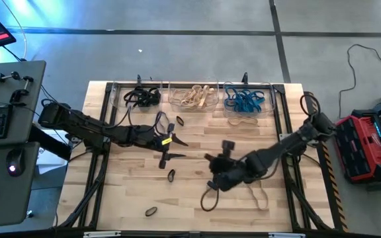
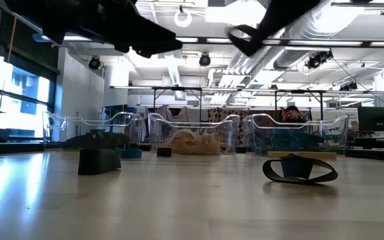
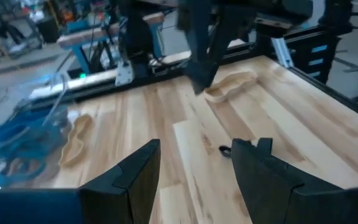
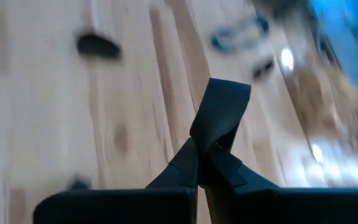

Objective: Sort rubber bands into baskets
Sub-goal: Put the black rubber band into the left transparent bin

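Three clear baskets stand along the far edge, holding black (image 1: 141,96), tan (image 1: 194,98) and blue (image 1: 245,100) rubber bands. Loose bands lie on the wood, among them a large black loop (image 1: 208,198), a tan loop (image 1: 260,195) and small black ones (image 1: 171,175) (image 1: 151,211). My right gripper (image 1: 222,158) hangs above mid-table, shut on a black rubber band (image 4: 219,115). Left of centre, my left gripper (image 1: 167,149) stands open with nothing between its fingers (image 3: 135,180). My right gripper pinches the black rubber band at one end of its loop (image 4: 213,142) between its two shut fingertips. The remainder of the band sticks out past the tips as a twisted loop. It is lifted clear of the table (image 2: 245,37), and the fingers slant downward.
A wide black band (image 2: 299,170) lies flat near the low camera and a dark block (image 2: 100,160) stands to its left. Black bands (image 1: 179,121) and a pale one (image 1: 243,120) lie just in front of the baskets. Dark frame rails (image 1: 286,132) run along the table's sides.
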Robot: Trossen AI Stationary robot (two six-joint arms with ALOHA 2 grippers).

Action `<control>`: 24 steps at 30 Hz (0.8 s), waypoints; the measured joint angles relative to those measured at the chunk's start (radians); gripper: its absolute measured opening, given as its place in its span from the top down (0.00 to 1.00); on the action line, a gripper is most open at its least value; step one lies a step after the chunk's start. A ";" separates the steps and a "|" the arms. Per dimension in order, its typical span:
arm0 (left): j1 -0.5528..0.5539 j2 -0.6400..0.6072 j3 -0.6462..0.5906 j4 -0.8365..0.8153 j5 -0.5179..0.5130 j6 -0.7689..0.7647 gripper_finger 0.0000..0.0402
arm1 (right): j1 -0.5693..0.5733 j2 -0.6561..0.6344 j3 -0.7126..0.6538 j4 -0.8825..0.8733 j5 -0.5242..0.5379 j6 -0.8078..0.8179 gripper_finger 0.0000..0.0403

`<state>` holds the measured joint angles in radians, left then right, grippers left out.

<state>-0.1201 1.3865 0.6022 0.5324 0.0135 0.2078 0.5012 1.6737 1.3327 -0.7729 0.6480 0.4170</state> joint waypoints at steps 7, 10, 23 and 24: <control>-0.049 0.000 0.039 0.006 -0.013 0.039 0.53 | -0.064 0.000 0.000 0.246 -0.053 -0.235 1.00; -0.067 0.001 0.059 0.005 -0.084 0.040 0.53 | -0.075 0.000 -0.001 0.277 -0.064 -0.270 1.00; -0.085 0.001 0.115 -0.020 -0.096 0.049 0.53 | -0.076 0.000 -0.001 0.336 -0.069 -0.303 1.00; -0.088 0.001 0.120 -0.033 -0.093 0.049 0.53 | -0.076 0.000 -0.001 0.341 -0.069 -0.303 1.00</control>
<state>-0.2080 1.3872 0.7223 0.4995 -0.0798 0.2563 0.4252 1.6741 1.3319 -0.4318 0.5785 0.1139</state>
